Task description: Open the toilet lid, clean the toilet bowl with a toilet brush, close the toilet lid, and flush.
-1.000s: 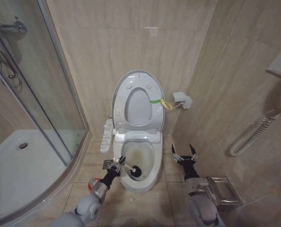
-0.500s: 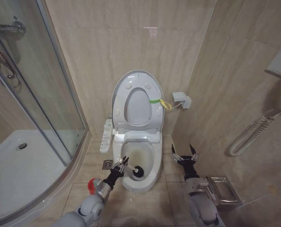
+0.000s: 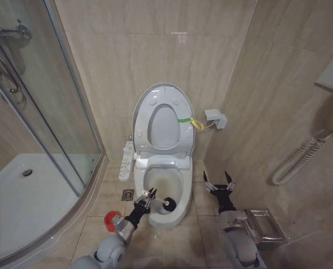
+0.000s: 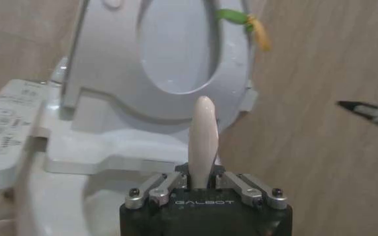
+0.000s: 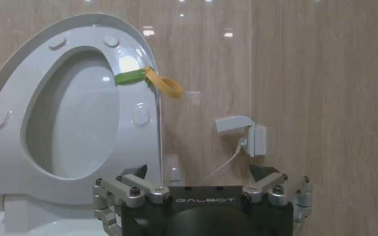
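Note:
The toilet lid point(image 3: 162, 98) stands upright against the wall with the seat ring folded up against it; its green strap point(image 3: 182, 119) and yellow loop point(image 3: 197, 124) hang at the right edge. The toilet bowl point(image 3: 165, 185) lies open, brownish inside. My left gripper point(image 3: 147, 199) is at the bowl's near left rim, shut on the pale handle point(image 4: 202, 132) of the toilet brush, whose black head point(image 3: 169, 205) is inside the bowl's front end. The red holder point(image 3: 109, 220) sits on the floor by my left arm. My right gripper point(image 3: 218, 184) waits open, right of the bowl, facing the lid point(image 5: 77, 118).
A glass shower enclosure point(image 3: 54, 112) and its white tray point(image 3: 26, 196) fill the left. A control panel point(image 3: 126, 159) hangs at the toilet's left and a floor drain point(image 3: 127, 194) lies beside it. A wall box point(image 3: 215, 117), a white hose point(image 3: 301, 159) and a metal rack point(image 3: 262, 224) crowd the right.
My left gripper has slid a little right and nearer along the bowl's front, taking the brush head with it. The red holder now shows beside the arm. The right gripper has not moved.

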Controlling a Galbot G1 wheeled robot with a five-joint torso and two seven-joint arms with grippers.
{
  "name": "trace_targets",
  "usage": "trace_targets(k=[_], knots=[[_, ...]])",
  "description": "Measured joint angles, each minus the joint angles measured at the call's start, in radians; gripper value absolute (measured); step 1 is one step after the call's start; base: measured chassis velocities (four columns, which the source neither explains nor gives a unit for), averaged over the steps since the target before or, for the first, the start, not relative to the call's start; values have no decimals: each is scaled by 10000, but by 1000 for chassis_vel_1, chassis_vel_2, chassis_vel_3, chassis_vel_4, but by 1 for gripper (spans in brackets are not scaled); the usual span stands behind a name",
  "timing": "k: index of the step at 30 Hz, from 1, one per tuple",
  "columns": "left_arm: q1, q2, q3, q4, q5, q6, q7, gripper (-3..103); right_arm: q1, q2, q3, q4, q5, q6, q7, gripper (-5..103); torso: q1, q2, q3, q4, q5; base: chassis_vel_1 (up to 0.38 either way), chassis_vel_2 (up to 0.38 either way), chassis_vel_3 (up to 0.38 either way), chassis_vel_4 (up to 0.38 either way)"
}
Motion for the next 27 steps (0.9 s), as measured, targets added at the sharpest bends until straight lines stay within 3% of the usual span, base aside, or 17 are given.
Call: trace_targets(k=[6, 12, 17, 27], knots=[[-77, 201, -196, 623, -12, -176, 178, 19, 0, 0, 0, 0, 0, 0, 0, 100, 1, 0, 0, 3, 0, 0, 0, 0, 0], [522, 691, -54, -312, -3, -157, 164, 19, 0, 0, 0, 0, 0, 0, 1, 100, 0, 0, 0, 8, 2, 0, 0, 0, 0], [431, 371, 145, -575, -18, 16, -10, 19, 0, 0, 0, 0, 0, 0, 0, 100, 0, 0, 0, 3, 1, 0, 0, 0, 0], [-301, 70, -128, 725, -243, -6, -33, 19, 0, -1, 0, 0, 0, 0, 1, 100, 1, 0, 0, 3, 0, 0, 0, 0, 0]])
